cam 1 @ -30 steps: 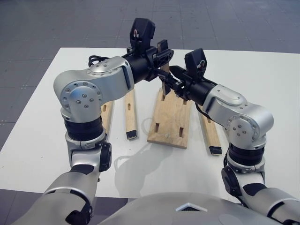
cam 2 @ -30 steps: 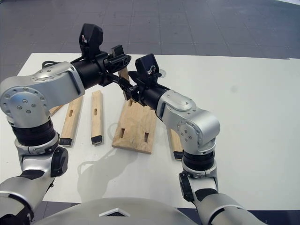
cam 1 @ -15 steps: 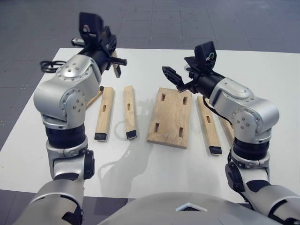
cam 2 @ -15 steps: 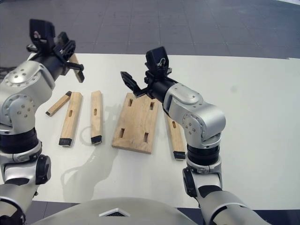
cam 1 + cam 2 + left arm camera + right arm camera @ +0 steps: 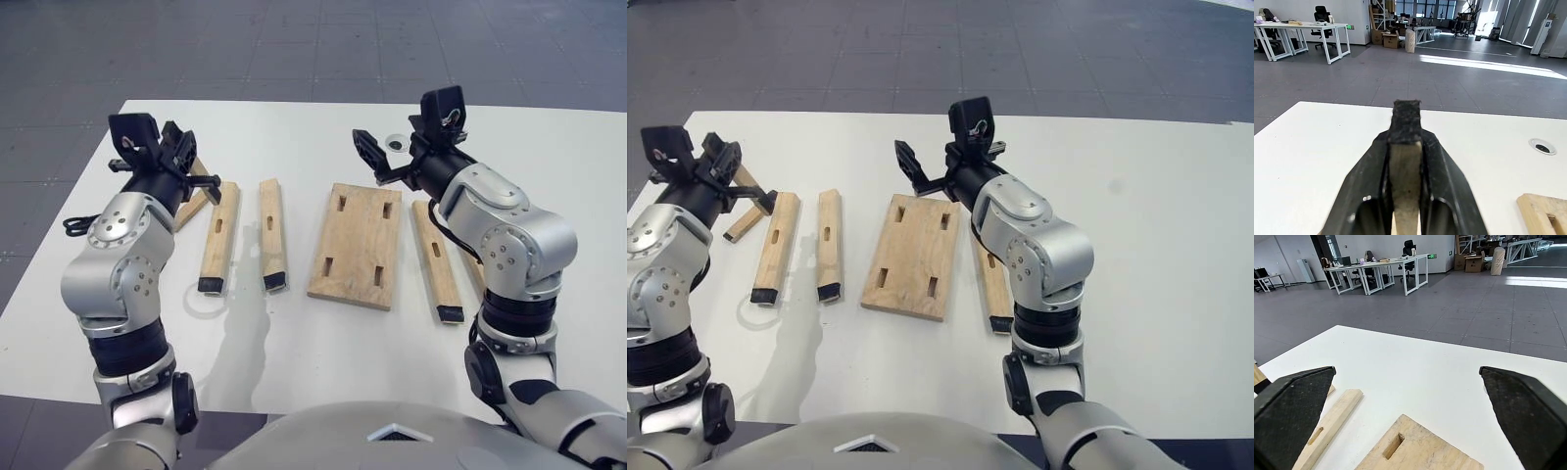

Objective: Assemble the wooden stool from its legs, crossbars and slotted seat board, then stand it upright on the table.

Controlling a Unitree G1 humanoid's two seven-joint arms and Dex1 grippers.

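The slotted seat board lies flat at mid table. Two legs lie to its left, and another leg lies to its right, partly under my right arm. My left gripper is well above the table's left side, shut on a narrow black-tipped crossbar. A second crossbar rests on the table beneath it. My right gripper hovers open above the far end of the seat board, with nothing between its fingers.
A round cable hole sits in the tabletop behind the right gripper. A black cable hangs at the table's left edge. Bare white table lies in front of the wooden parts and far right.
The right gripper let go of the crossbar and drew back. My left arm swung it from above the seat board's far end to the table's left side, and lower.
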